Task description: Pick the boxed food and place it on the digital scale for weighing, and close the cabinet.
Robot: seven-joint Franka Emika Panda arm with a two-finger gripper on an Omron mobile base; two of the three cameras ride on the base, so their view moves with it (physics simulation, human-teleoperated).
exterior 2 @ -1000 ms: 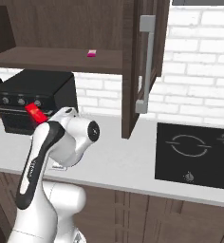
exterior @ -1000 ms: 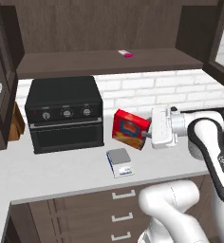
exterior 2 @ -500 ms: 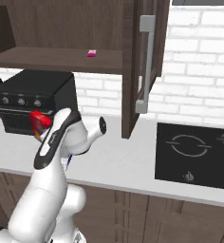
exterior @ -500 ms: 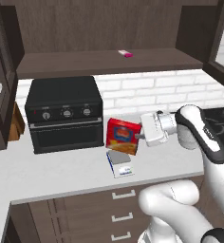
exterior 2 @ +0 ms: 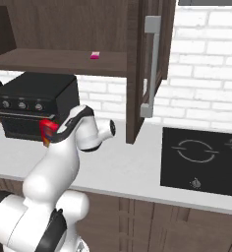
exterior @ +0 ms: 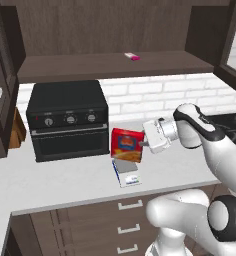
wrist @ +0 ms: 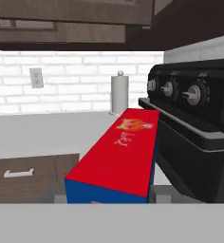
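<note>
The boxed food [exterior: 127,145], a red carton with a yellow picture, hangs upright right above the far end of the digital scale [exterior: 126,173], which lies flat on the counter. My gripper [exterior: 143,143] comes in from the right and is shut on the carton's right side. From the right base view only a red corner of the boxed food [exterior 2: 47,129] peeks out past the arm. The hand view looks along the carton's red face [wrist: 118,152]. The cabinet [exterior: 115,65] stands open, one door [exterior: 2,80] swung out at the left and another door [exterior 2: 150,64] at the right.
A black toaster oven [exterior: 67,120] stands just left of the carton, close beside it [wrist: 194,133]. A small pink item [exterior: 132,56] lies on the cabinet shelf. A knife block [exterior: 17,132] sits far left, a black cooktop [exterior 2: 201,157] to the right.
The arm has carried the carton leftward and downward, from beside the oven's right to directly over the scale. The grip has stayed the same.
</note>
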